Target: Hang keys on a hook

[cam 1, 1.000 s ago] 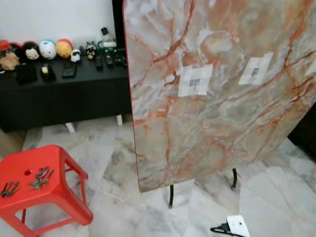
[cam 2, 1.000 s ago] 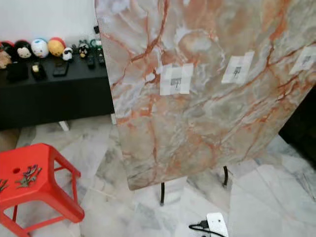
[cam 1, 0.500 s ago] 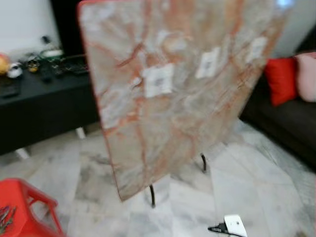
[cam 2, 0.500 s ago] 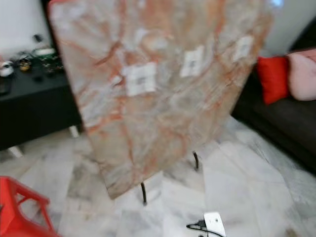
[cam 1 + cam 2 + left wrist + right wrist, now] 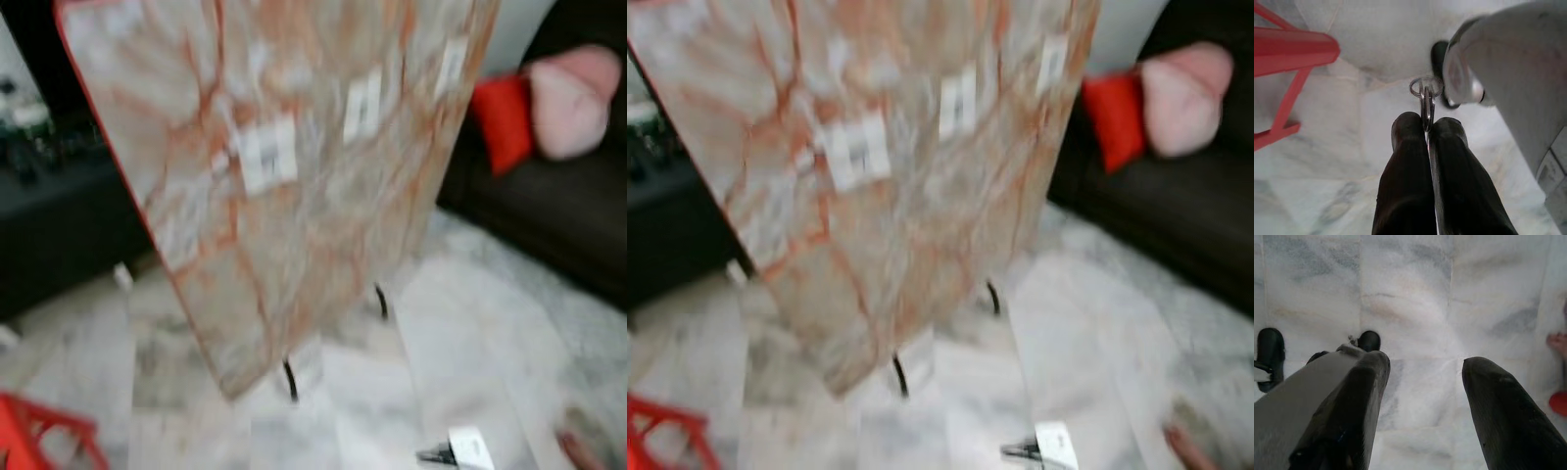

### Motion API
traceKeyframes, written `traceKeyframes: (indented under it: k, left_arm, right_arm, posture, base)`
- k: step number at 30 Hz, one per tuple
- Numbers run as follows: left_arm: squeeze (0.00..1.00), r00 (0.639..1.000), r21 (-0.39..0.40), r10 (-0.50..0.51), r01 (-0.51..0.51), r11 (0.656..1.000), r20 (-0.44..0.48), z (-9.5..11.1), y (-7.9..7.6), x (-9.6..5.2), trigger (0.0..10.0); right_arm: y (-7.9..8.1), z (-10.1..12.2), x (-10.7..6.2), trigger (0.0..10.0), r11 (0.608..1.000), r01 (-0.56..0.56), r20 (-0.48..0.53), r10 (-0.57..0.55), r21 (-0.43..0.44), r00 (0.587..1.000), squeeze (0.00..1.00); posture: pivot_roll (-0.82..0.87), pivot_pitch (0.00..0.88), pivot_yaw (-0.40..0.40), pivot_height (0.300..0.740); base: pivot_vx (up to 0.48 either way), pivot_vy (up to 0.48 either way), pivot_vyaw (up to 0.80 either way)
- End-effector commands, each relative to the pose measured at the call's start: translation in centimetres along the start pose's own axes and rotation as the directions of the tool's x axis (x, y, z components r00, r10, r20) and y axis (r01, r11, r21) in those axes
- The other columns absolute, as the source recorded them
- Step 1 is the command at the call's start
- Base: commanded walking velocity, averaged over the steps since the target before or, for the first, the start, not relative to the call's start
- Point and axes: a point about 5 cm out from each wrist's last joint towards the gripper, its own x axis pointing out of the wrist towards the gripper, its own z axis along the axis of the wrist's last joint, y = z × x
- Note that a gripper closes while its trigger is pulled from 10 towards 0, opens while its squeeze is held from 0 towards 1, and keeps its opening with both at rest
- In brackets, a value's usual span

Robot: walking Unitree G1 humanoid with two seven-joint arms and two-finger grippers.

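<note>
In the left wrist view my left gripper (image 5: 1426, 128) is shut on a set of keys (image 5: 1426, 100), whose metal ring sticks out past the fingertips above the marble floor. My right gripper (image 5: 1425, 369) hangs open over the floor with nothing between its fingers. In the blurred head views a tall marble-patterned board (image 5: 284, 147) leans on thin black legs (image 5: 290, 380). White patches (image 5: 267, 154) on the board each carry a small dark hook, too blurred to make out.
A red stool (image 5: 39, 441) sits at the lower left, also beside my left hand (image 5: 1288, 49). A dark sofa with a red cushion (image 5: 502, 119) and a pink cushion (image 5: 573, 98) stands at the right. A white part of my own body shows above the floor. A person's foot (image 5: 588, 452) is at the lower right.
The head camera has swung to the right: the board and stool have slid left in the picture, the black cabinet has partly left the view and the sofa has come in. The picture is more blurred.
</note>
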Motion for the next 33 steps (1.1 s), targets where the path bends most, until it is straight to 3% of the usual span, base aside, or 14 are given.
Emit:
traceKeyframes:
  k: [1,3,5,6,8,15,18,24,25,27,28,30,31,33]
  left_arm:
    - [0.00,0.865,-0.092,0.108,-0.072,0.993,0.490,10.9,3.3,-1.2,10.0]
    - [0.00,0.843,-0.077,0.140,-0.117,0.990,0.520,11.4,3.8,-1.5,10.0]
    - [0.00,0.686,-0.128,0.183,-0.131,0.983,0.704,14.2,5.2,-3.6,10.0]
    - [0.00,0.686,-0.128,0.183,-0.131,0.983,0.704,14.2,5.2,-3.6,10.0]
    - [0.00,0.544,-0.114,0.161,-0.119,0.986,0.823,16.7,4.5,-7.1,10.0]
    - [0.00,0.451,-0.070,0.113,-0.111,0.991,0.886,17.4,2.4,-9.1,10.0]
    - [0.00,0.480,-0.072,0.125,-0.128,0.989,0.868,16.9,2.4,-8.4,10.0]
    - [0.00,0.612,0.004,0.130,-0.213,0.977,0.780,15.9,3.0,-7.1,10.0]
    - [0.00,0.673,0.042,0.152,-0.262,0.964,0.724,15.4,3.7,-5.9,10.0]
    - [0.00,0.719,0.091,0.170,-0.310,0.946,0.674,14.9,4.5,-5.0,10.0]
    - [0.00,0.768,0.199,0.149,-0.339,0.919,0.622,14.3,4.6,-3.9,10.0]
    - [0.00,0.785,0.238,0.142,-0.347,0.907,0.603,14.1,4.7,-3.6,10.0]
    - [0.00,0.856,0.366,0.123,-0.339,0.867,0.501,13.0,4.5,-2.5,10.0]
    - [0.00,0.885,0.425,0.117,-0.328,0.844,0.451,12.3,4.4,-2.0,10.0]
  right_arm:
    - [-0.4,-0.2,-0.1,10.0,1.000,0.009,-0.006,-0.009,-0.008,1.000,0.00]
    - [-0.4,-0.2,-0.1,10.0,1.000,0.010,-0.007,-0.010,-0.010,1.000,0.00]
    - [-0.5,-0.3,-0.1,10.0,1.000,0.012,-0.012,-0.012,-0.017,1.000,0.00]
    - [-0.5,-0.3,-0.1,10.0,1.000,0.012,-0.012,-0.012,-0.017,1.000,0.00]
    - [-0.6,-0.4,-0.1,10.0,1.000,0.011,-0.016,-0.011,-0.026,1.000,0.00]
    - [-0.8,-0.5,-0.1,10.0,0.999,0.013,-0.018,-0.014,-0.031,1.000,0.00]
    - [-0.8,-0.5,-0.2,10.0,0.999,0.014,-0.020,-0.015,-0.032,1.000,0.00]
    - [-0.7,-0.5,-0.1,10.0,0.999,0.015,-0.018,-0.016,-0.033,1.000,0.00]
    - [-0.7,-0.4,-0.1,10.0,0.999,0.015,-0.017,-0.016,-0.032,1.000,0.00]
    - [-0.7,-0.4,-0.1,10.0,0.999,0.015,-0.017,-0.016,-0.031,1.000,0.00]
    - [-0.6,-0.3,-0.1,10.0,0.999,0.015,-0.016,-0.016,-0.030,1.000,0.00]
    - [-0.6,-0.3,-0.1,10.0,0.999,0.015,-0.015,-0.015,-0.030,1.000,0.00]
    - [-0.6,-0.3,-0.1,10.0,0.999,0.015,-0.015,-0.015,-0.030,1.000,0.00]
    - [-0.6,-0.2,-0.1,10.0,0.999,0.014,-0.014,-0.015,-0.030,1.000,0.00]
  posture:
    - [0.06,0.000,-0.083,0.740]
    - [0.06,0.000,-0.084,0.740]
    - [0.07,0.000,-0.089,0.740]
    - [0.07,0.000,-0.089,0.740]
    - [0.07,0.000,-0.092,0.740]
    - [0.08,0.000,-0.100,0.740]
    - [0.08,0.000,-0.100,0.740]
    - [0.07,0.000,-0.102,0.740]
    - [0.07,0.000,-0.099,0.740]
    - [0.07,0.000,-0.101,0.740]
    - [0.07,0.000,-0.100,0.740]
    - [0.07,0.000,-0.101,0.740]
    - [0.07,0.000,-0.100,0.740]
    - [0.07,0.000,-0.099,0.740]
  base:
    - [0.000,0.000,0.00]
    - [0.000,0.000,0.00]
    - [0.000,0.000,0.00]
    - [0.000,0.000,0.00]
    - [0.000,0.000,0.00]
    - [0.000,0.000,0.00]
    - [0.000,0.000,0.00]
    - [0.000,0.000,0.00]
    - [0.000,0.000,0.00]
    - [0.000,0.000,0.00]
    - [0.000,0.000,0.00]
    - [0.000,0.000,0.00]
    - [0.000,0.000,0.00]
    - [0.000,0.000,0.00]
